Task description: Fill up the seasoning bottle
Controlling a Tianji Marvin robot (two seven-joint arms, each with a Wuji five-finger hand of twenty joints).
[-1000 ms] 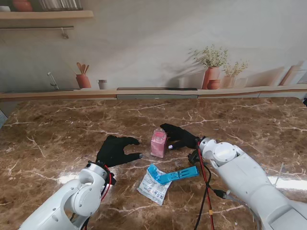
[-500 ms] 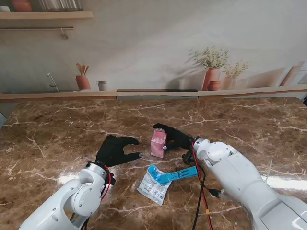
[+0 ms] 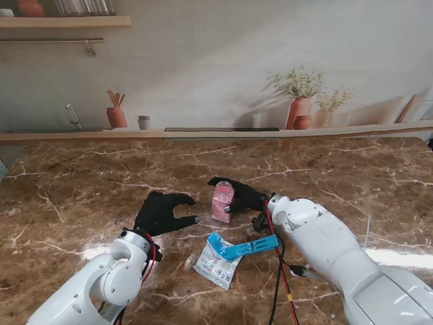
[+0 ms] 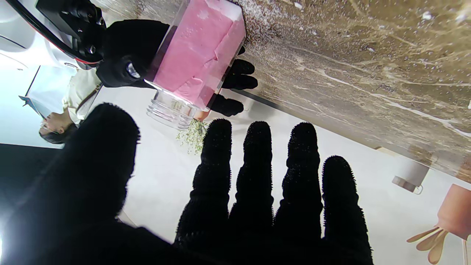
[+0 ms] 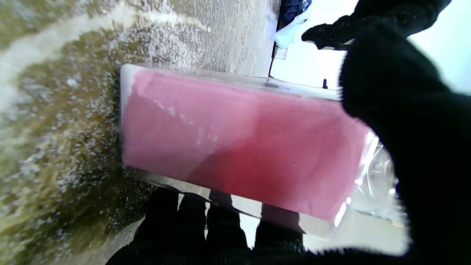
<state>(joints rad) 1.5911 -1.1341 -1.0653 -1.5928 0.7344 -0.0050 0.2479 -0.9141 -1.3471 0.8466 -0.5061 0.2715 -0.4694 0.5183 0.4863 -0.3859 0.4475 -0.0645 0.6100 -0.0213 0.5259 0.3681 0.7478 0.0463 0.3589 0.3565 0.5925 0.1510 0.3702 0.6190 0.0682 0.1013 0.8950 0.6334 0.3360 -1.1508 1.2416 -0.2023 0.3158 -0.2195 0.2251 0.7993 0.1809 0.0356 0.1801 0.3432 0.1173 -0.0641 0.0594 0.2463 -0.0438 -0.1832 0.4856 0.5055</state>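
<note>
Right hand [image 3: 245,196] fingers grasp seasoning bottle [image 3: 222,202]; left hand [image 3: 160,212] fingers spread, released

Stand view: evenly and brightly lit, sharp throughout, with white glare patches reflected on the polished marble table [image 3: 81,203] near both arms. Left wrist view: backlit, the left hand [image 4: 220,206] reduced to a black silhouette. Right wrist view: soft focus, the seasoning bottle [image 5: 243,140] blurred, background overexposed.
</note>
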